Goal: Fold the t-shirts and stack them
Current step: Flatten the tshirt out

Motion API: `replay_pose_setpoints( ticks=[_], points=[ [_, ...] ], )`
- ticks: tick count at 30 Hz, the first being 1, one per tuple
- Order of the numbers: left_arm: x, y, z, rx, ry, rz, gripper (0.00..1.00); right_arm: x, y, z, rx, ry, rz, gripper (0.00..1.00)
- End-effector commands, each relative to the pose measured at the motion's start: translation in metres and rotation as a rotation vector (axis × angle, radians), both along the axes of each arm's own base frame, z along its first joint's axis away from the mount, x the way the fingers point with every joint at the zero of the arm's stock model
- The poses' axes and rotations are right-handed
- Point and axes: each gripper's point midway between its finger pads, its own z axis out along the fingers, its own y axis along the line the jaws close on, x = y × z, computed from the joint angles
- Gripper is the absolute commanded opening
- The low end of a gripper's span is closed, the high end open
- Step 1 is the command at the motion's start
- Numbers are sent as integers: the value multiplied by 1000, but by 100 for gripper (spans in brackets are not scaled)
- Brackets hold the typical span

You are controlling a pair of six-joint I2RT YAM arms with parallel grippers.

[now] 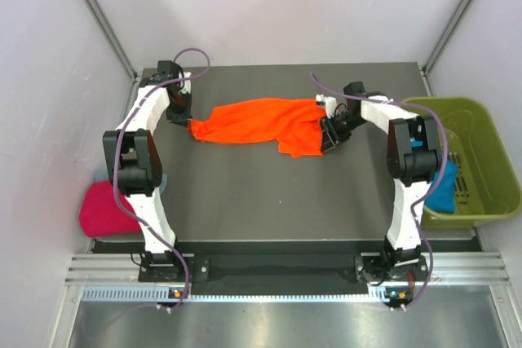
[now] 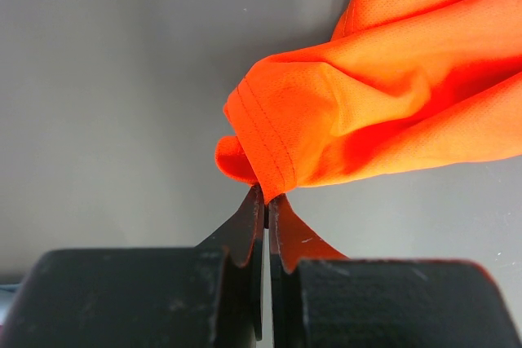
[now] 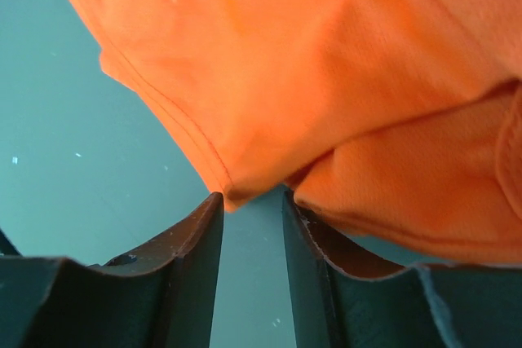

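A bright orange t-shirt (image 1: 261, 124) lies bunched in a band across the far part of the dark table (image 1: 269, 193), strung between both grippers. My left gripper (image 1: 189, 122) is shut on a hemmed corner at its left end; in the left wrist view the fingertips (image 2: 266, 195) pinch the orange cloth (image 2: 367, 112). At the shirt's right end is my right gripper (image 1: 326, 138). In the right wrist view its jaws (image 3: 251, 195) stand apart, with the orange hem (image 3: 326, 79) just at their tips and nothing clamped between them.
A magenta-pink t-shirt (image 1: 104, 208) lies on the table's near left corner, beside the left arm. An olive-green bin (image 1: 481, 132) stands at the right with a teal-blue t-shirt (image 1: 440, 189) in it, partly behind the right arm.
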Motion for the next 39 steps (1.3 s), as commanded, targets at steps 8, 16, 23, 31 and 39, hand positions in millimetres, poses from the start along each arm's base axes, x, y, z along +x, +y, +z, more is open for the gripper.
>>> replay_pose_setpoints(
  ticks=[8,16,23,31,39],
  points=[
    [9,0,16,9,-55,-10,0,-5,-7,-22,-133,-14,11,36],
    [6,1,16,11,-52,-8,0,-14,14,-23,-87,29,52,35],
    [7,0,17,13,-56,-8,0,-23,16,-28,-90,67,67,30],
    [5,0,16,13,-52,-10,0,-24,12,-13,-100,41,69,14],
    [11,1,32,21,-95,-20,0,-15,11,51,-72,-104,64,0]
  ],
)
